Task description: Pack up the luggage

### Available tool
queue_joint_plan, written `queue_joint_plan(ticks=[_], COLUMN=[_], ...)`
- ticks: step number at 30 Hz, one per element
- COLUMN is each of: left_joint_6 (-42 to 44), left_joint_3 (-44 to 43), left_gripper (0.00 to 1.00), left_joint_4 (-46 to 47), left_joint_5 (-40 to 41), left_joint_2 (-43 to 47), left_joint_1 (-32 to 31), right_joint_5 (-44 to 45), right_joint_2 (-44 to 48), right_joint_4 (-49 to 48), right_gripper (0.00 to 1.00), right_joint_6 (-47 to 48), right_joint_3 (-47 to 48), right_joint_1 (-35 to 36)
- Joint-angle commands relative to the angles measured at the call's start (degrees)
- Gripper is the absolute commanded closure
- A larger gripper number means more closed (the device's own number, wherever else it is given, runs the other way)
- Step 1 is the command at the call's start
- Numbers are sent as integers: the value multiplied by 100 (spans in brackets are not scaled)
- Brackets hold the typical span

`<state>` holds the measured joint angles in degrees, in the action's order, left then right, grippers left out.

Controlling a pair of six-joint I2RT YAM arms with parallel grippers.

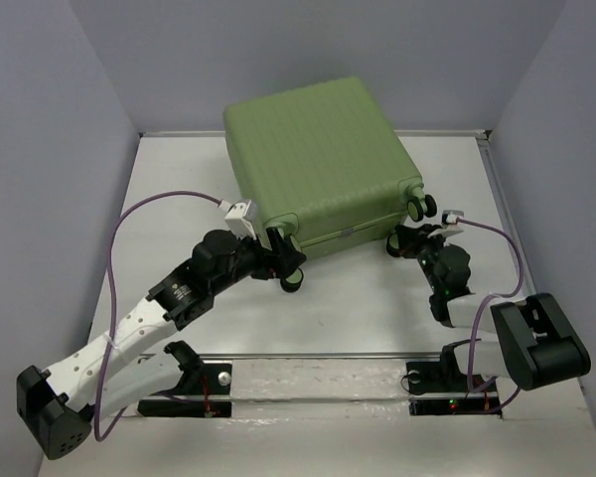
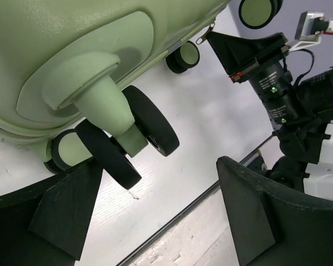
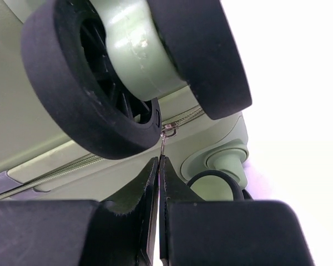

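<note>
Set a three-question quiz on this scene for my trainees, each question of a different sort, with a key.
1. True or false: the left gripper is clamped on a caster wheel.
2. What does the right gripper pinch? A a handle; B the zipper pull; C a cable.
3. What colour is the shell of the luggage?
Key: 1 false, its jaws stand open, not gripping the caster wheel; 2 B; 3 light green.
</note>
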<state>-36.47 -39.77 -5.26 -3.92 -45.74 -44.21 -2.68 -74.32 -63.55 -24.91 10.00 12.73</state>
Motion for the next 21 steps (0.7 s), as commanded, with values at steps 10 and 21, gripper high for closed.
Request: queue_joint_plan(ticks=[10,21], left_joint_6=[-316,-423], left_joint_3=[-40,321], left_gripper=[30,92], left_joint_4=[1376,1870], left_joint_5=[541,841], left_joint_2=[-349,-102], left_joint_1=[-18,-18], right_joint_5=[-277,160], right_joint_2=[217,348], right_joint_4=[-140,245], right_gripper=[93,93], right_joint_6=[74,223], right_joint_3=[-24,54], right_joint_1=[352,1668])
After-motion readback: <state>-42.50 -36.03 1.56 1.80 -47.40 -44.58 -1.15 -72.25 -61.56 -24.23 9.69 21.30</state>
